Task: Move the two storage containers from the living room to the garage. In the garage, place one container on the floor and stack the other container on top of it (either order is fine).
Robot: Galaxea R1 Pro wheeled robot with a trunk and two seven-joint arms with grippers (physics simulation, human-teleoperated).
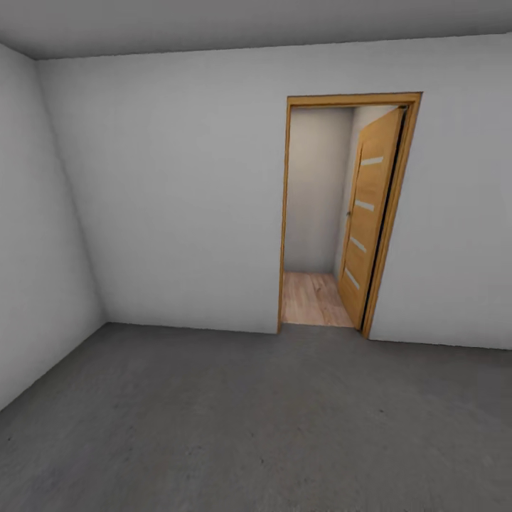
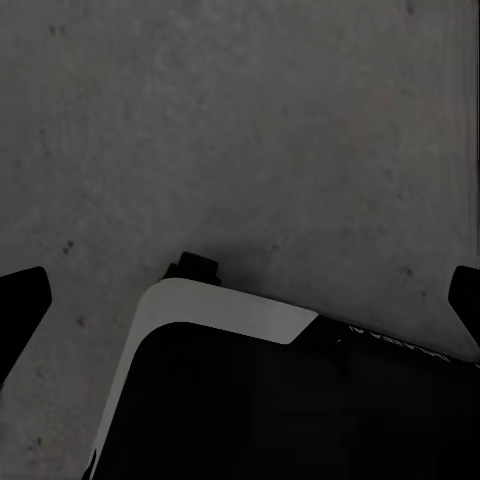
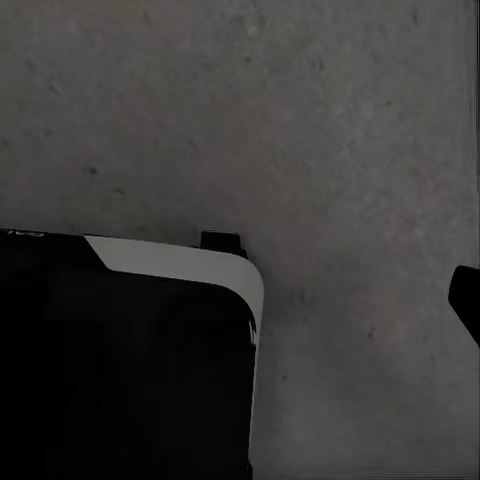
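Note:
The two storage containers are out of view. I am in the garage, facing its white-grey wall (image 1: 178, 199) across the dark grey concrete floor (image 1: 256, 427). In the left wrist view my left gripper (image 2: 240, 310) hangs open over the floor (image 2: 250, 130), with a black fingertip (image 2: 20, 310) at each side edge and nothing between them. In the right wrist view my right gripper (image 3: 240, 305) also looks open and empty. One fingertip (image 3: 466, 300) shows at the edge, and the other is lost against my dark base.
An open doorway (image 1: 320, 213) with an orange wood frame stands ahead to the right. Its door leaf (image 1: 370, 213) is swung inward over the light wood-plank hallway floor (image 1: 313, 299). A side wall (image 1: 35, 235) closes the left. My black base with a pale rim (image 2: 220, 310) (image 3: 180, 262) sits below both wrists.

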